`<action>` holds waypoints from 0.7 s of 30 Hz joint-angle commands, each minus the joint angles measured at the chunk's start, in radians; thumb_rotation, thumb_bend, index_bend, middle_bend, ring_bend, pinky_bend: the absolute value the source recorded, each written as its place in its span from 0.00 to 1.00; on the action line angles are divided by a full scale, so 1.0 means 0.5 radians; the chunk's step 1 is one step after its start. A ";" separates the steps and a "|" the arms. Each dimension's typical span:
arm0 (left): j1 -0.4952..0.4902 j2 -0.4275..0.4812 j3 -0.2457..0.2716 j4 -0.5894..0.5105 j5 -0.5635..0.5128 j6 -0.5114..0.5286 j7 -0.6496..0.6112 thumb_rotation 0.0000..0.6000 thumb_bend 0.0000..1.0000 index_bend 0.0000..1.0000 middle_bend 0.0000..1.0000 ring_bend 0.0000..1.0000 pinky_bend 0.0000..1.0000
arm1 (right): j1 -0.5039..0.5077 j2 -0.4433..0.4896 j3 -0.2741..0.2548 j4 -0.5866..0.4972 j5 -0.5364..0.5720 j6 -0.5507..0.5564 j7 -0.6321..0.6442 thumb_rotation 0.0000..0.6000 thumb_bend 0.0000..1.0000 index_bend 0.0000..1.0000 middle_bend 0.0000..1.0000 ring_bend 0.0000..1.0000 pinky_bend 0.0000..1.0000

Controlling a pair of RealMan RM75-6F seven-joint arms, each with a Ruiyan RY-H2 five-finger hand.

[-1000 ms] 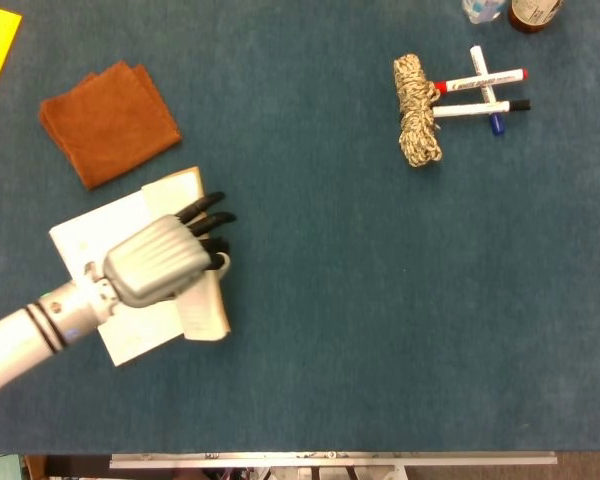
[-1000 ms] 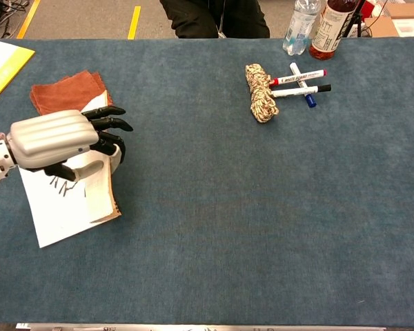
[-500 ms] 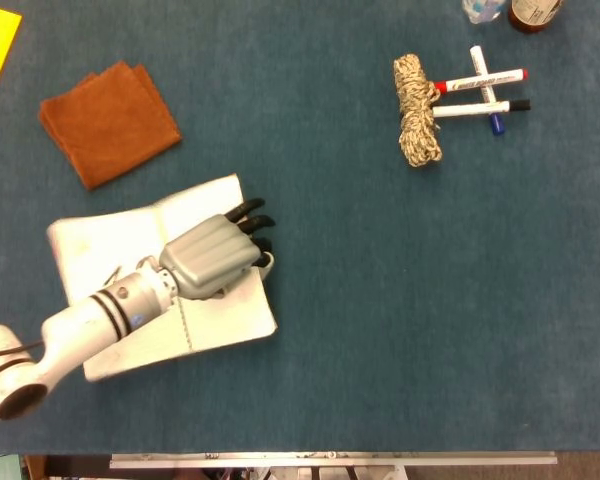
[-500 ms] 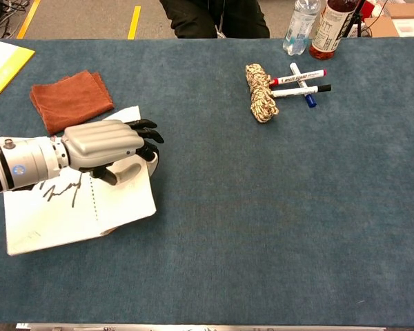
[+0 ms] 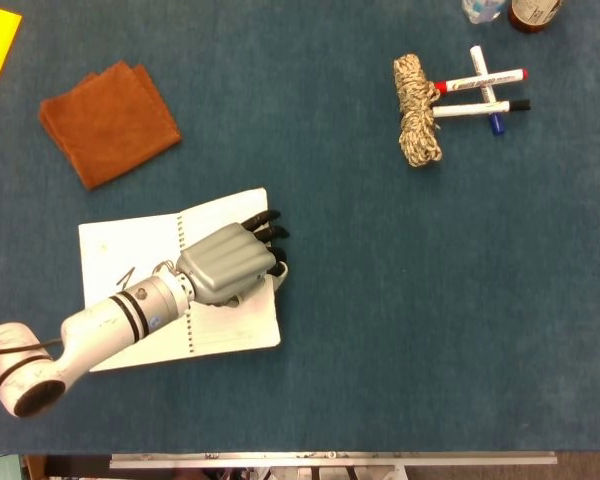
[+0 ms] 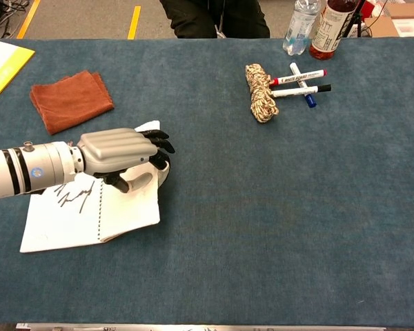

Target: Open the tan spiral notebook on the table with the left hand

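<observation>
Blue felt bench [image 5: 330, 330] with a person's dark torso at the far edge in the chest view. Far left: yellow sheet [image 6: 3, 58], then rust-brown folded cloth [image 5: 108, 121].

Notebook [image 5: 130, 262] sits left of centre and now lies nearly open, the right-hand page still curled up at its edge, spiral running down the middle, black scribble on the left page. A second ago the cover was only half up, propped under the fingers; half a second ago it was nearly flat. The notebook has also slid and turned a little to the right since then.

Left hand [image 5: 230, 262] rests palm-down on the right-hand page, fingers curled narrow over the page's far edge, thumb underneath; it pinches the page. Opening looks nearly done; laying the right side flat and letting go remain.

Right of centre: rope bundle [image 5: 418, 123], crossed markers [image 5: 480, 90], bottles [image 6: 317, 24] unmoved. Right hand not visible.
</observation>
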 commanded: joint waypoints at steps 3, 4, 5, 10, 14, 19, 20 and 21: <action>0.019 -0.078 0.019 0.041 -0.067 -0.025 0.035 1.00 0.44 0.17 0.13 0.03 0.00 | 0.000 0.001 0.003 -0.002 0.000 0.003 -0.003 1.00 0.19 0.26 0.24 0.15 0.28; 0.027 -0.092 0.013 0.037 -0.092 -0.019 0.046 1.00 0.39 0.08 0.06 0.01 0.00 | -0.001 0.001 0.003 -0.003 -0.001 0.004 -0.003 1.00 0.19 0.26 0.24 0.15 0.28; 0.037 -0.105 0.010 0.033 -0.107 -0.005 0.045 1.00 0.35 0.03 0.03 0.00 0.00 | -0.002 0.002 0.003 -0.003 -0.001 0.005 -0.004 1.00 0.19 0.26 0.24 0.15 0.28; 0.106 -0.139 -0.019 0.016 -0.112 0.140 0.012 1.00 0.28 0.00 0.00 0.00 0.00 | -0.002 0.006 0.006 -0.003 0.002 0.004 -0.002 1.00 0.18 0.26 0.24 0.15 0.28; 0.172 -0.073 -0.036 -0.030 -0.122 0.266 -0.013 1.00 0.28 0.00 0.00 0.00 0.00 | 0.008 0.016 0.007 -0.008 -0.006 -0.010 -0.003 1.00 0.19 0.26 0.24 0.15 0.28; 0.312 0.085 -0.022 -0.119 -0.207 0.439 -0.032 1.00 0.28 0.00 0.00 0.00 0.00 | 0.038 0.052 0.008 -0.043 -0.002 -0.066 -0.037 1.00 0.19 0.26 0.24 0.15 0.28; 0.357 0.122 -0.013 -0.132 -0.232 0.490 -0.037 1.00 0.28 0.00 0.00 0.00 0.00 | 0.047 0.066 0.005 -0.059 0.004 -0.090 -0.056 1.00 0.19 0.26 0.24 0.15 0.28; 0.392 0.147 -0.007 -0.138 -0.251 0.529 -0.042 1.00 0.28 0.00 0.00 0.00 0.00 | 0.054 0.078 0.004 -0.074 0.011 -0.111 -0.072 1.00 0.19 0.26 0.24 0.15 0.28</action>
